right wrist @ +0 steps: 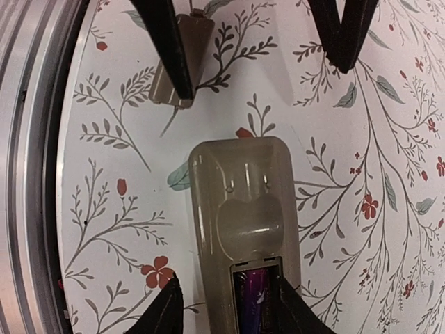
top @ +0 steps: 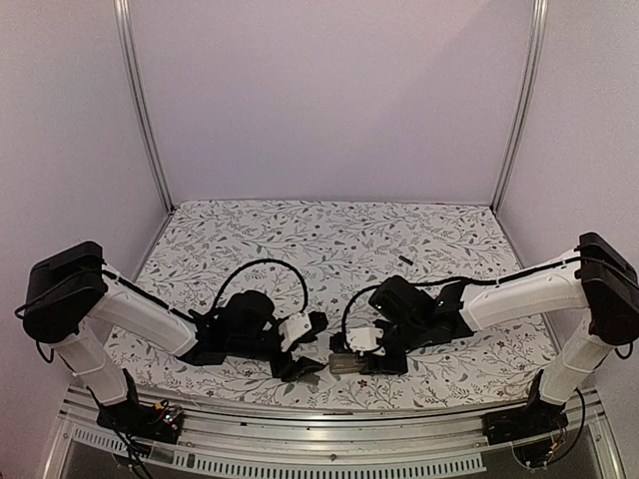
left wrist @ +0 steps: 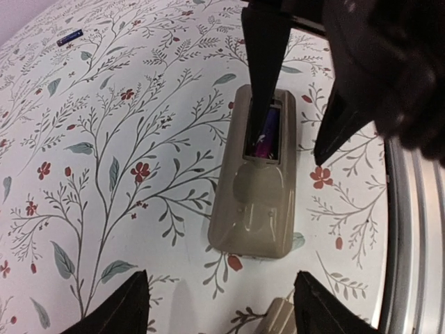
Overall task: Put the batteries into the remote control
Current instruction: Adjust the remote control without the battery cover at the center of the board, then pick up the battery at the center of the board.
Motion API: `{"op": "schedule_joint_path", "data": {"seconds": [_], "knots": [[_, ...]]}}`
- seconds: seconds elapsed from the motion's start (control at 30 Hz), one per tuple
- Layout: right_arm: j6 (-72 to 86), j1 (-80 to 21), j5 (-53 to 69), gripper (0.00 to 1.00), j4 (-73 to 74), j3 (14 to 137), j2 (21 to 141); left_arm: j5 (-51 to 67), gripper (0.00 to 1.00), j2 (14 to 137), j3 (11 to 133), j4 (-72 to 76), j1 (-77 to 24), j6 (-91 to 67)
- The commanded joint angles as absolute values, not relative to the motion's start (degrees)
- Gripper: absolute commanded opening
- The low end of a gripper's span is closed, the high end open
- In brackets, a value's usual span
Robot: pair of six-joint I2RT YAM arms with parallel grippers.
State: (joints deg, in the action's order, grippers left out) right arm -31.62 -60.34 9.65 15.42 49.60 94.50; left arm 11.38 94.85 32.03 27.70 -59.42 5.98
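The remote control (left wrist: 254,188) lies back-up on the flowered table, also in the right wrist view (right wrist: 243,229) and the top view (top: 347,365). Its battery recess is uncovered, and one dark purple battery (right wrist: 252,299) lies inside. My right gripper (right wrist: 229,309) is open. One finger (left wrist: 266,62) reaches into the recess onto that battery; the other stands just off the remote's side. My left gripper (left wrist: 222,313) is open and empty, low over the table at the remote's other end. A second battery (top: 406,259) lies far back on the table (left wrist: 70,37).
The separate tan-grey cover piece (right wrist: 182,59) lies by my left gripper's finger, close to the remote's end, and also shows in the left wrist view (left wrist: 278,321). The metal front rail (left wrist: 417,229) runs right beside the remote. White walls enclose the table.
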Motion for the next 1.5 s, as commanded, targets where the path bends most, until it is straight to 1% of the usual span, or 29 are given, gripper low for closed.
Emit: {"op": "schedule_joint_path", "data": {"seconds": [0.0,0.1,0.17,0.27,0.37,0.43,0.5,0.6,0.7,0.77,0.87,1.13,1.33,1.47], "knots": [[-30.70,-60.21,12.73,0.43,14.94,50.80,90.95,12.13,0.71,95.62,33.14,26.86,-58.67,6.61],[-29.89,-59.32,14.34,0.44,13.83,50.87,88.67,12.04,0.71,95.52,33.19,26.81,-58.62,6.76],[-25.85,-56.61,13.76,0.44,12.33,51.48,86.57,12.04,0.71,95.44,33.22,26.81,-58.63,6.73],[-18.02,-49.06,9.68,0.44,12.29,54.34,84.24,12.05,0.71,95.29,33.22,26.89,-58.70,6.76],[-9.20,-39.48,8.44,0.49,15.69,59.18,84.48,11.98,0.71,94.96,33.15,26.85,-58.70,6.76],[-5.79,-34.32,6.96,0.52,19.96,64.43,86.49,11.81,0.71,94.59,33.08,26.87,-58.69,6.74],[-3.72,-29.69,3.99,0.51,24.91,70.71,91.15,11.58,0.72,94.34,33.05,26.83,-58.62,6.69],[-1.01,-25.40,1.75,0.50,32.77,81.25,101.12,11.24,0.72,93.89,33.13,26.65,-58.68,6.77],[-3.60,-24.03,0.33,0.50,35.32,87.33,109.89,10.78,0.72,93.42,33.05,26.63,-58.62,6.68],[-6.40,-23.72,-1.71,0.51,36.02,90.53,114.10,10.64,0.72,93.43,33.05,26.48,-58.58,6.67],[-8.16,-22.86,-1.58,0.52,37.14,94.52,120.39,10.68,0.72,93.56,33.21,26.28,-58.49,6.68],[-10.33,-22.08,-2.33,0.53,36.50,97.29,128.47,11.33,0.72,94.39,33.66,26.34,-58.27,6.52],[-11.56,-22.06,-2.20,0.49,35.76,97.38,131.49,11.09,0.72,94.10,33.58,26.02,-58.22,6.50],[-12.25,-22.10,-0.69,0.39,35.57,97.47,132.18,10.99,0.72,94.01,33.69,25.86,-58.26,6.57]]}}
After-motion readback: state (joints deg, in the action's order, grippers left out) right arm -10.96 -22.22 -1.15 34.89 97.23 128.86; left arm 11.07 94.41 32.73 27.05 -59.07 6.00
